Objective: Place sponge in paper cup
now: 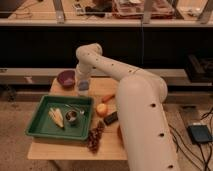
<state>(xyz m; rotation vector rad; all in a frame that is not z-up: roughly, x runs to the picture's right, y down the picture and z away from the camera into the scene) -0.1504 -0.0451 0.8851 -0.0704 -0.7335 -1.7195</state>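
Room: a wooden table [45, 150] stood before dark shelves
Table: it held a green tray [37, 120], a purple bowl [65, 78], an orange [102, 109] and a carrot [108, 98]
Gripper: the gripper [83, 86] was low over the back of the table, next to the purple bowl
Sponge: the sponge [83, 85] was pinched in the gripper
Feel: it looked soft and light, best held by its flat sides
Paper cup: it could not be seen
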